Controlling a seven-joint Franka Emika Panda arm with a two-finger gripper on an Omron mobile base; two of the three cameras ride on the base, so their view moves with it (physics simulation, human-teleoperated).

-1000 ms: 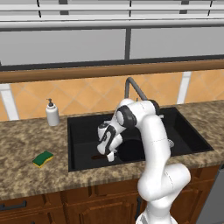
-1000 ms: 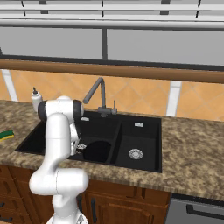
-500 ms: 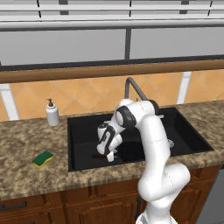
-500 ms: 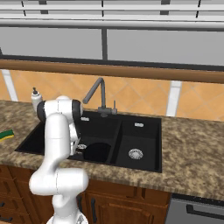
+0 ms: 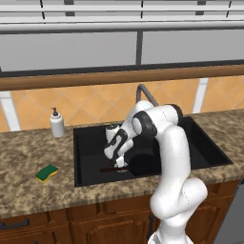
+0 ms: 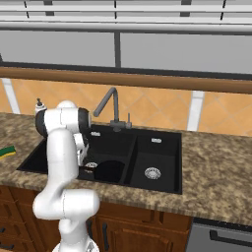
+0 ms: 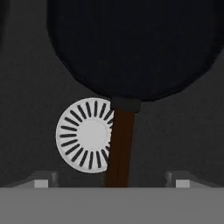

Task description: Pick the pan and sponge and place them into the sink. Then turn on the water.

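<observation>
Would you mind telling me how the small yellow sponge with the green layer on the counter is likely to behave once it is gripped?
The small yellow-and-green rectangular sponge lies flat on the speckled granite counter, so it probably won't roll. It looks soft, so it would likely squash between the fingers. Being small, it is probably very light.

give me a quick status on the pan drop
Gripper open over pan handle. Pan lies in sink left basin. Sponge on counter. Nothing blocking.

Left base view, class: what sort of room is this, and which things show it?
Most likely a kitchen: a black rectangular double-basin sink with a dark grey gooseneck faucet sits in a speckled brown stone counter, over brown wooden cabinets.
</observation>
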